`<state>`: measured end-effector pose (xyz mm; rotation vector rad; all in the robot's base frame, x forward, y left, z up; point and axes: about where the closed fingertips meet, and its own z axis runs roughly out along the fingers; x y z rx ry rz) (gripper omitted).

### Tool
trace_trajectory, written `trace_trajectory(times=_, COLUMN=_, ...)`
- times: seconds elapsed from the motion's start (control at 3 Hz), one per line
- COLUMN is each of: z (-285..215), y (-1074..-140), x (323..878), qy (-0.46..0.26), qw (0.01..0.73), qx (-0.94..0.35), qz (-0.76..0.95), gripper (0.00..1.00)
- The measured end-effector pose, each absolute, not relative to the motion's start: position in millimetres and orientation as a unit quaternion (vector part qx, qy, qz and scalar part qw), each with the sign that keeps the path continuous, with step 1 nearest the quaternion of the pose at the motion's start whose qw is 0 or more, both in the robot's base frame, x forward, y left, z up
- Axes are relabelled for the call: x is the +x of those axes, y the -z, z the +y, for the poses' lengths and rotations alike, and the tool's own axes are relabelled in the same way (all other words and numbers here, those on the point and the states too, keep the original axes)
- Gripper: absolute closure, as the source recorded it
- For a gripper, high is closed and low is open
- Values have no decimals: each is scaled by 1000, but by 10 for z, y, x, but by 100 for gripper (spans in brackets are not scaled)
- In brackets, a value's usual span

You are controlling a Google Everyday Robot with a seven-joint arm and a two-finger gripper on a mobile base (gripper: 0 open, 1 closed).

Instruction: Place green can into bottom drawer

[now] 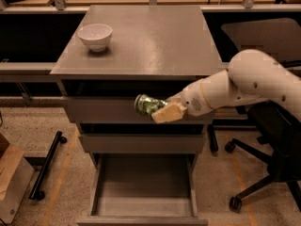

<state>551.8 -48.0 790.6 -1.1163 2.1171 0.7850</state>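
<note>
Grey cabinet (141,51) top carries a white bowl (95,35), far left. Gripper (162,112) hangs in front of the top drawer (99,111), fingers clamped on the green can (146,104), above the open bottom drawer (141,194). Risk: can clips the middle drawer (141,143) front going down, or slips. Office chair (275,140) crowds the arm's right.

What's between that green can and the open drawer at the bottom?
In the camera view, only the middle drawer front; the gripper holds the green can before the top drawer, above the bottom drawer.
</note>
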Motion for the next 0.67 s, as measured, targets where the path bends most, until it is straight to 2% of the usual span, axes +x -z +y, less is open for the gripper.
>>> trace_trajectory(times=0.33, z=-363, y=-6989, x=5235, qy=-301, qw=258, qx=-443, qz=804, gripper=100)
trace_trajectory(times=0.67, z=-362, y=-6994, x=5237, qy=-301, qw=258, qx=-443, qz=804, gripper=100)
